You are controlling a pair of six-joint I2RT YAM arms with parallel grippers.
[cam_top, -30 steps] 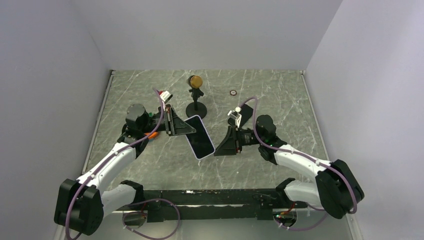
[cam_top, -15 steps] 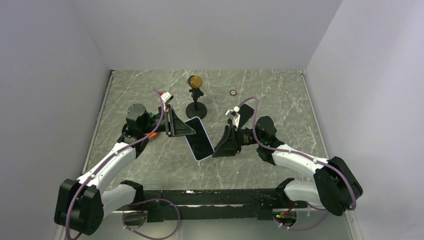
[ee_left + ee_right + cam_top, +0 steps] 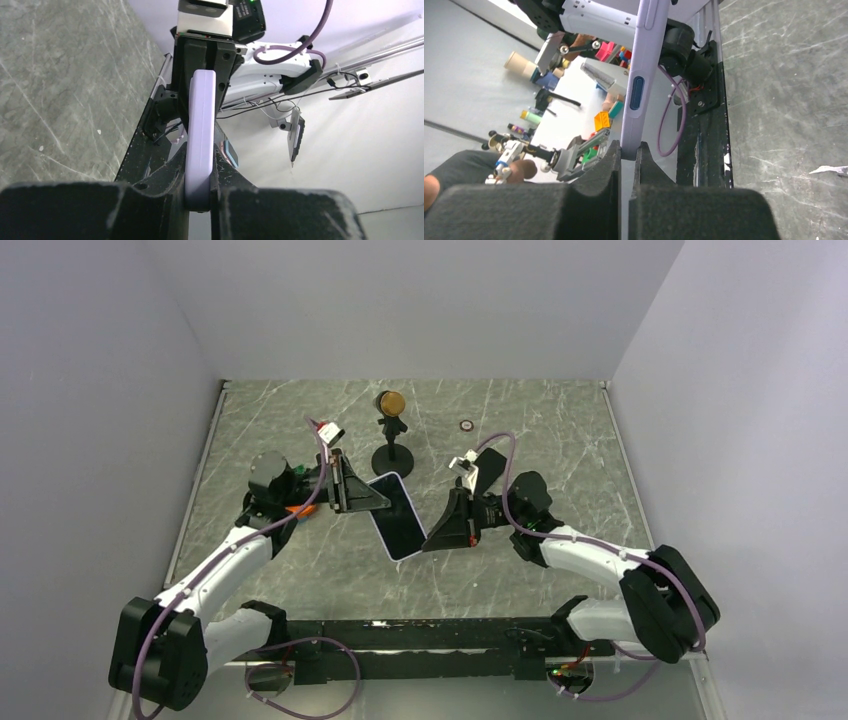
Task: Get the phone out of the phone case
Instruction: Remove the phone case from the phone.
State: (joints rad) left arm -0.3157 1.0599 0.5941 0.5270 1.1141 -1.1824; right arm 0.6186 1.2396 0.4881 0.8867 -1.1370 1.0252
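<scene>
Top external: grey marbled table (image 3: 560, 440), two arms meeting over its middle. Between them, phone (image 3: 398, 518), screen up, seated in lilac case (image 3: 201, 145), held at both ends (well clear of the surface). Left gripper (image 3: 378, 500) clamped on the far-left end; right gripper (image 3: 434, 538) pinched shut on the near-right corner, lilac edge wedged tight in both wrist views. Behind, black stand (image 3: 391, 445) with gold knob; smallest, a ring (image 3: 465, 425).
</scene>
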